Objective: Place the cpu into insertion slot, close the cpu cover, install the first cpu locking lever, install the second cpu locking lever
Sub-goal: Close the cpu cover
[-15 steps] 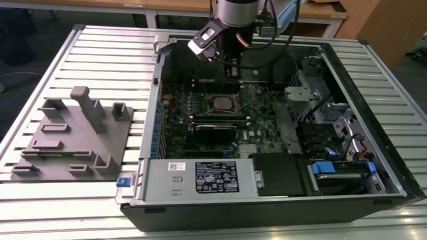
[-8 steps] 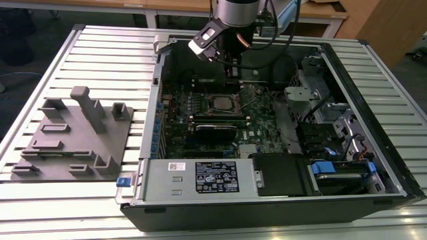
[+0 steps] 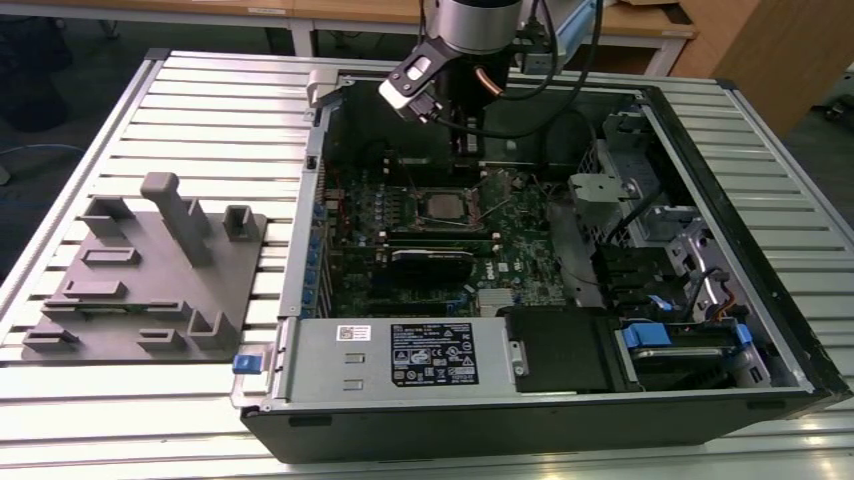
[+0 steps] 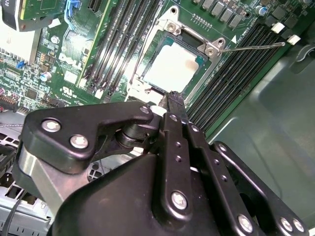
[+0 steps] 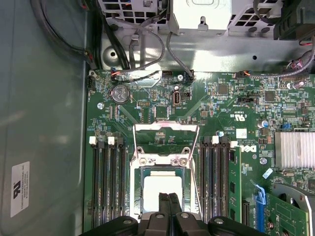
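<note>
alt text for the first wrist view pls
The gripper, fingers shut together, is poised over the silvery cpu, which lies uncovered in its socket, on a green motherboard. The metal cpu cover appears swung open beyond the socket, and black memory slots flank it.

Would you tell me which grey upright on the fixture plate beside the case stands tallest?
The leaning post near the fixture plate's far edge; the other blocks are far lower.
</note>
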Robot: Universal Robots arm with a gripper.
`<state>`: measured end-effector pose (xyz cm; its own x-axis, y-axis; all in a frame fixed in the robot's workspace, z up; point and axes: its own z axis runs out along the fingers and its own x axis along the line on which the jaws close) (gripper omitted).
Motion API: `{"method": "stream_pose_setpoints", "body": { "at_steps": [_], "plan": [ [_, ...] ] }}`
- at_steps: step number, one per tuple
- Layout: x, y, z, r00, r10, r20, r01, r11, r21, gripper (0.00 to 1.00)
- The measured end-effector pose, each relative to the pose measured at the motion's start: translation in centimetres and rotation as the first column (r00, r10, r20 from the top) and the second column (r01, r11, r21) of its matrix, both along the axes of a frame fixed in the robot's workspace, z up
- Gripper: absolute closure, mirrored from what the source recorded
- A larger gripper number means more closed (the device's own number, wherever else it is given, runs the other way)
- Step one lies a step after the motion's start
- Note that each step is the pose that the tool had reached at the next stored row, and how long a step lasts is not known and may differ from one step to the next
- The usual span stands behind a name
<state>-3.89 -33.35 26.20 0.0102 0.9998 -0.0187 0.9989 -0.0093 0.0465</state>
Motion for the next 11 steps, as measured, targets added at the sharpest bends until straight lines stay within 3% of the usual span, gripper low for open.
{"method": "stream_pose_setpoints", "body": {
  "at_steps": [11],
  "plan": [
    [0.24,0.00,0.00,1.0000,0.000,0.0000,0.000,1.0000,0.0000,0.90]
  ]
}}
